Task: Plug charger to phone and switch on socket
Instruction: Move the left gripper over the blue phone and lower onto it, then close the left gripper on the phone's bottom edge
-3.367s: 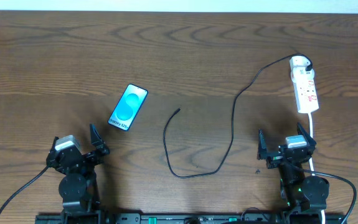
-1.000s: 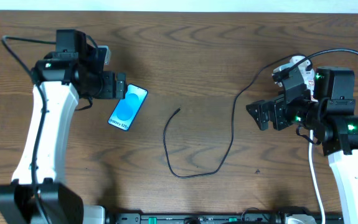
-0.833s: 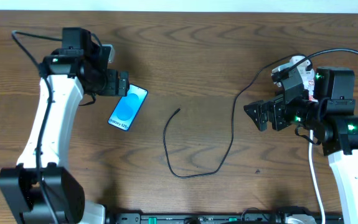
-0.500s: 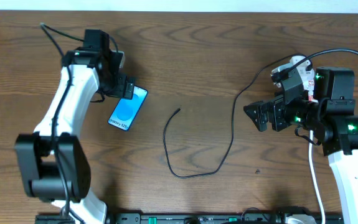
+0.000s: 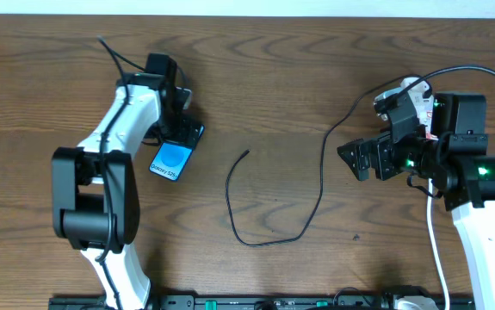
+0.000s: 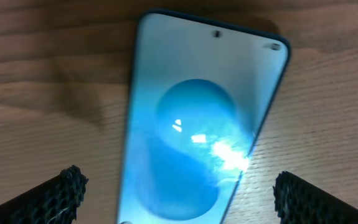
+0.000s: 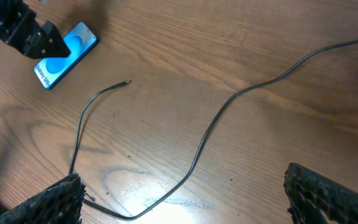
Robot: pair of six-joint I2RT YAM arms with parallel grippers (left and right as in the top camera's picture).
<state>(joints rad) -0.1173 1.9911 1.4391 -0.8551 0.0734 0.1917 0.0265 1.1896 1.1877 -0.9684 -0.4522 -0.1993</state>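
Observation:
The phone (image 5: 168, 159), with a bright blue screen, lies flat at the left; my left gripper (image 5: 184, 131) hovers over its far end, open. In the left wrist view the phone (image 6: 197, 118) fills the gap between my fingertips (image 6: 63, 193), which stand clear on either side. The charger (image 5: 320, 181) is a thin black cable that loops across the middle; its plug tip (image 5: 246, 153) lies free right of the phone. My right gripper (image 5: 356, 159) is open and empty above the cable (image 7: 210, 130). The socket (image 5: 412, 88) is mostly hidden behind the right arm.
A thick white cord (image 5: 436, 250) runs from the socket toward the front right edge. The right wrist view shows the plug tip (image 7: 127, 81), the phone (image 7: 66, 56) and the left gripper (image 7: 23, 34) at far left. The table is brown wood.
The left arm has swung to the right and its gripper has come down over the phone's far end. The right arm has risen and turned. The cable and phone lie as before.

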